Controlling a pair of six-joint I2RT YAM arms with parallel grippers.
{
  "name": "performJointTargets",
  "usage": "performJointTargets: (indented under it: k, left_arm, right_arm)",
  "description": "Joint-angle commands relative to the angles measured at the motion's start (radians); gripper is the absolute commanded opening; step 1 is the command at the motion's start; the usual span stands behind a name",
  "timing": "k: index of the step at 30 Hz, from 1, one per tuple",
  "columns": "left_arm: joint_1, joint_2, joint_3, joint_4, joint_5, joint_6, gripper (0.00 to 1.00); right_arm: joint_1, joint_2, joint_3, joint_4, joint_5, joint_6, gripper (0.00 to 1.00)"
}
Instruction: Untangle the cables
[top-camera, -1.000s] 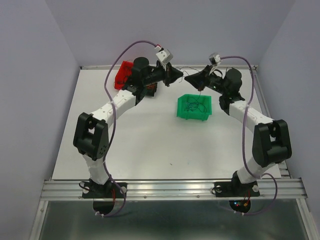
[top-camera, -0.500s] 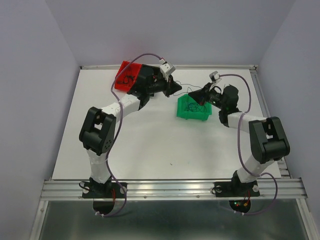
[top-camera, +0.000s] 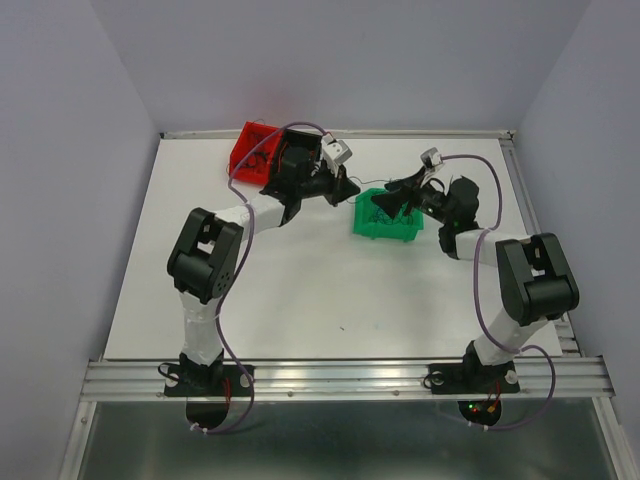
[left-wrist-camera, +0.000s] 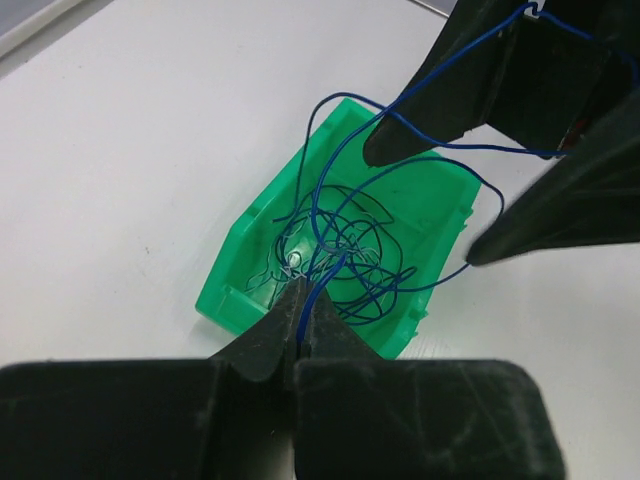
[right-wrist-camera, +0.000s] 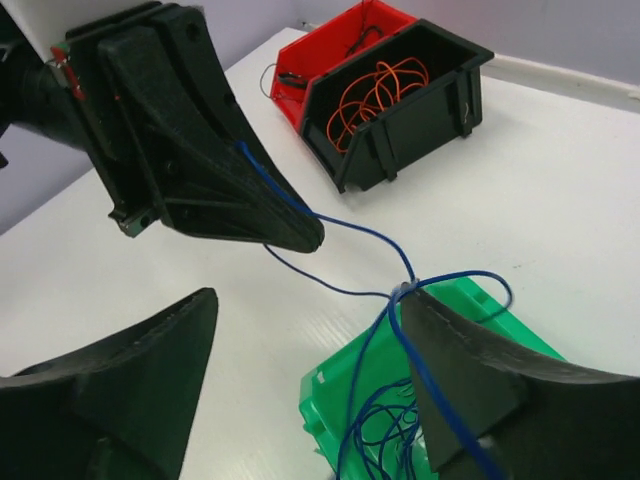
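A green bin holds a tangle of thin blue cables. My left gripper is shut on one blue strand just above the bin's near wall. That strand runs from the left gripper across to my right gripper. The right gripper is open, and the strand lies draped over its right finger before dropping into the green bin. From above, both grippers, left and right, meet over the green bin.
A black bin with orange cables stands beside a red bin holding dark cables, at the back left of the table. The red bin sits behind the left arm. Lilac arm cables loop above both arms.
The right gripper has opened. Both grippers have come down, with the left still pinching the blue strand.
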Motion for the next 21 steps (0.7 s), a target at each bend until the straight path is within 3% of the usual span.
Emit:
performJointTargets:
  k: [1, 5, 18, 21]
  left_arm:
    - [0.009, -0.014, 0.044, 0.038, 0.001, 0.019, 0.00]
    - [0.009, -0.008, 0.044, 0.036, -0.002, 0.019, 0.00]
    - [-0.038, 0.019, 0.046, 0.036, 0.010, 0.031, 0.00]
    - [-0.063, 0.021, 0.046, 0.027, -0.004, 0.045, 0.00]
  right_arm:
    - [-0.005, -0.026, -0.029, 0.082, -0.064, 0.010, 0.81]
    - [-0.005, -0.038, -0.029, 0.090, -0.082, 0.032, 1.00]
    - [-0.018, -0.187, -0.093, 0.082, 0.066, 0.116, 1.00]
    - [-0.045, -0.179, -0.057, -0.046, 0.069, 0.151, 1.00]
